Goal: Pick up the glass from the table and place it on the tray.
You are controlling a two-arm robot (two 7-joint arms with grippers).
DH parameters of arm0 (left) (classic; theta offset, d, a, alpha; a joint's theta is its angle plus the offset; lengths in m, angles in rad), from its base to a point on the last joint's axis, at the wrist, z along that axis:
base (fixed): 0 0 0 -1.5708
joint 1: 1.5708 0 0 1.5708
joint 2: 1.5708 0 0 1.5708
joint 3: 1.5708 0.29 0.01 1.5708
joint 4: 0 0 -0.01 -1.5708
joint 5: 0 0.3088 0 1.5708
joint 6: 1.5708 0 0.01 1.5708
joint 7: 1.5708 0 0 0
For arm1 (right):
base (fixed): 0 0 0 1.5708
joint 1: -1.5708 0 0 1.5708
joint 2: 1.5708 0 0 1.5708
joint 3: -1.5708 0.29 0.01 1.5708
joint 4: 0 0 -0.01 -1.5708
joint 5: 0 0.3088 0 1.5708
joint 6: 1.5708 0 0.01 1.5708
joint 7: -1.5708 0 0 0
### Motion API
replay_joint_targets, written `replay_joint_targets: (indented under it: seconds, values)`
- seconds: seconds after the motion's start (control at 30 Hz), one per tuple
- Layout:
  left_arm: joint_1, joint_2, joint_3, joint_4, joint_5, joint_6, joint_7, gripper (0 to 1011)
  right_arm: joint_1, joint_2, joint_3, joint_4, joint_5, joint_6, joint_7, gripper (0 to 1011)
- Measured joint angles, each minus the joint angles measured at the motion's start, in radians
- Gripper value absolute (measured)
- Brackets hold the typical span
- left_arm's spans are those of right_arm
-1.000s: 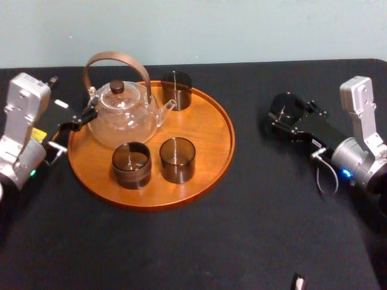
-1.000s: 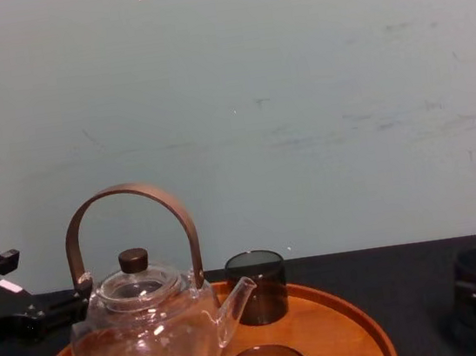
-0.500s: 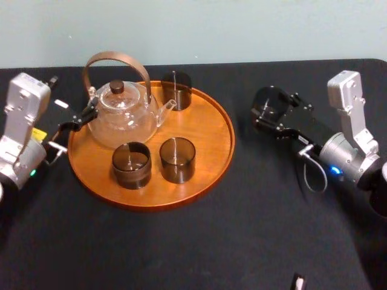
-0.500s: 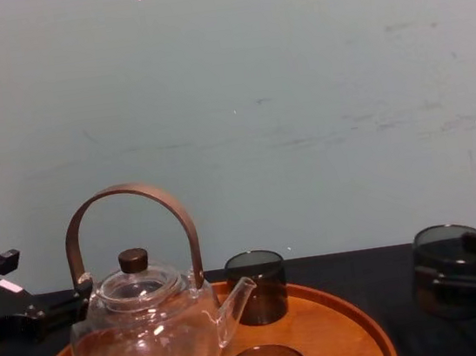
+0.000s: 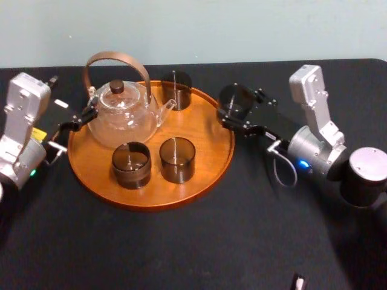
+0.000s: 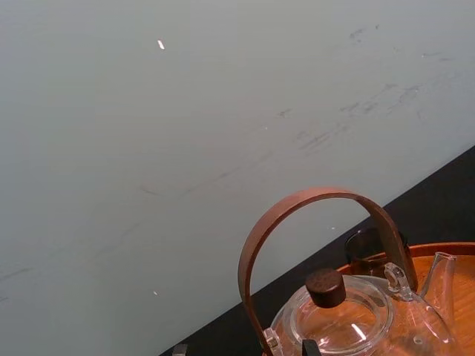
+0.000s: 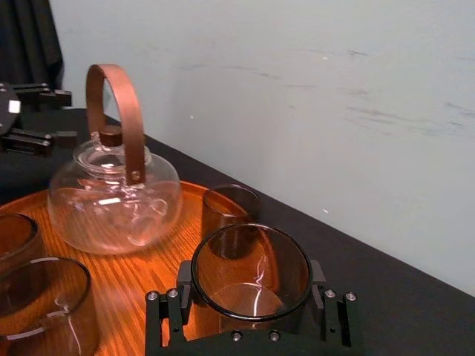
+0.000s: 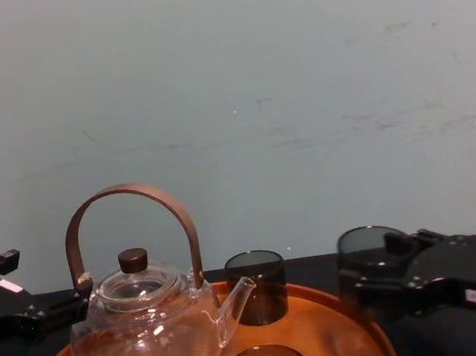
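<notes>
Smoky glass tumbler (image 5: 232,98), pinched in the right gripper (image 5: 237,109), hangs above the tray's (image 5: 208,136) right rim, centre frame; lowering onto bare wood and letting go looks next. Left gripper (image 5: 72,124) parked far left.

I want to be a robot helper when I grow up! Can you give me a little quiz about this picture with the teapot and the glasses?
1. True or false: the right gripper is gripping a dark glass.
2. How many glasses stand on the tray? A) two B) three C) five
3. Fill the gap: the left gripper sits beside the clear ____, at the tray's left edge.
Key: 1 true. 2 B. 3 teapot.
</notes>
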Motion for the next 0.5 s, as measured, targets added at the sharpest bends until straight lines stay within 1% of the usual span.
replay_joint_targets:
  seconds: [0.13,0.17,0.3,0.5]
  values:
    - [0.000,0.000,0.000,0.000,0.000,0.000,0.000,1001,0.034,-0.024,-0.023,0.048,-0.001,-0.016,0.015,905]
    - [0.000,0.000,0.000,0.000,0.000,0.000,0.000,1001,0.034,-0.024,-0.023,0.048,-0.001,-0.016,0.015,905]
    - [0.000,0.000,0.000,0.000,0.000,0.000,0.000,1001,0.063,-0.043,-0.044,0.091,-0.004,-0.028,0.024,905]
    - [0.000,0.000,0.000,0.000,0.000,0.000,0.000,1001,0.090,-0.064,-0.064,0.135,-0.008,-0.039,0.036,905]
